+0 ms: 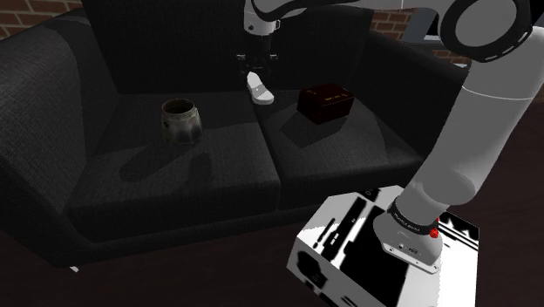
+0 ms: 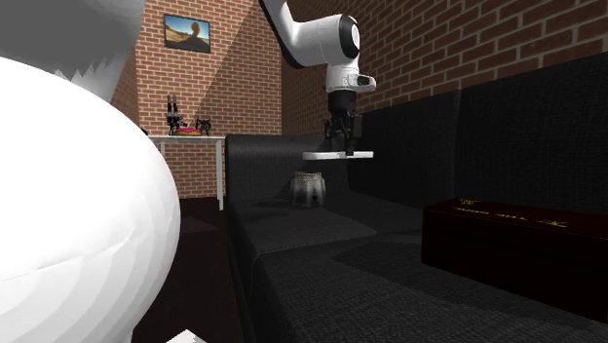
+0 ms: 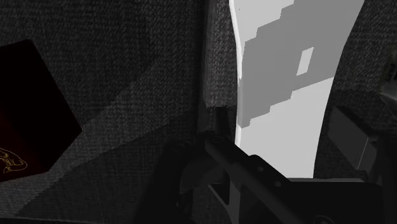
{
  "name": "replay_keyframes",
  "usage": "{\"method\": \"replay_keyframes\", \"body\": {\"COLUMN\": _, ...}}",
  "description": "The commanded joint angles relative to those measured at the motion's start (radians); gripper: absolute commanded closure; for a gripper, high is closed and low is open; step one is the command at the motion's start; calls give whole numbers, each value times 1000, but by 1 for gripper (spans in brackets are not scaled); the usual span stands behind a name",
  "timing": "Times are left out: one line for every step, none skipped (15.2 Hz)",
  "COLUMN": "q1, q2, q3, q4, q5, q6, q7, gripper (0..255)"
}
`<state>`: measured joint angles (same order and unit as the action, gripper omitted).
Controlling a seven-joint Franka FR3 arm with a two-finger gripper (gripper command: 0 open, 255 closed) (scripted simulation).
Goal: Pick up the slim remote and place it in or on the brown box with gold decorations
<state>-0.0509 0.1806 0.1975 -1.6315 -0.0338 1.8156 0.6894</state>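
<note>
Slim remote [image 1: 259, 90], drawn white, is clasped in the end effector [image 1: 255, 73] and held clear above the black sofa [image 1: 174, 179]. Near it, toward the shoulder view's right, the dark brown box [image 1: 325, 102] with gold markings sits on the seat cushion. A dull pot [image 1: 181, 119] stands well apart on the other cushion.

The sofa [image 1: 218, 187] is rough woven cloth (matt black); the remote [image 1: 259, 90] smooth.

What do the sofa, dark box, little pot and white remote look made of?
Sofa: black woven fabric, judging by its grainy weave.
Box: dark reddish-brown, faint sheen, thin gold markings; perhaps lacquered wood.
Pot: mottled grey-brown with glossy highlights; probably glazed ceramic or worn metal.
Remote: drawn plain white and grey, matte; material unclear.
</note>
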Motion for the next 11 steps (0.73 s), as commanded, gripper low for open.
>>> {"method": "replay_keyframes", "body": {"q1": -28, "q2": -47, "q3": -16, "q4": -57, "q5": 12, "q6": 11, "q7": -45, "gripper": 255}}
{"method": "replay_keyframes", "body": {"q1": -41, "q2": -64, "q3": -25, "q4": -78, "q5": 16, "q6": 16, "q7": -68, "gripper": 255}}
{"method": "replay_keyframes", "body": {"q1": -54, "q2": -80, "q3": -34, "q4": -98, "q5": 20, "q6": 20, "q7": -91, "gripper": 255}}
{"method": "replay_keyframes", "body": {"q1": -66, "q2": -95, "q3": -44, "q4": -116, "q5": 24, "q6": 23, "q7": -114, "gripper": 255}}
{"method": "replay_keyframes", "body": {"q1": -79, "q2": -109, "q3": -54, "q4": -133, "q5": 27, "q6": 27, "q7": -137, "gripper": 255}}
{"method": "replay_keyframes", "body": {"q1": -91, "q2": -123, "q3": -65, "q4": -149, "q5": 30, "q6": 29, "q7": -161, "gripper": 255}}
{"method": "replay_keyframes", "body": {"q1": -104, "q2": -135, "q3": -75, "q4": -164, "q5": 32, "q6": 32, "q7": -184, "gripper": 255}}
{"method": "replay_keyframes", "body": {"q1": -116, "q2": -146, "q3": -86, "q4": -177, "q5": 34, "q6": 34, "q7": -208, "gripper": 255}}
{"method": "replay_keyframes", "body": {"q1": -128, "q2": -156, "q3": -97, "q4": -189, "q5": 36, "q6": 35, "q7": -231, "gripper": 255}}
{"method": "replay_keyframes", "body": {"q1": -140, "q2": -166, "q3": -108, "q4": -199, "q5": 37, "q6": 37, "q7": -254, "gripper": 255}}
{"method": "replay_keyframes", "body": {"q1": -151, "q2": -174, "q3": -120, "q4": -209, "q5": 38, "q6": 38, "q7": -278, "gripper": 255}}
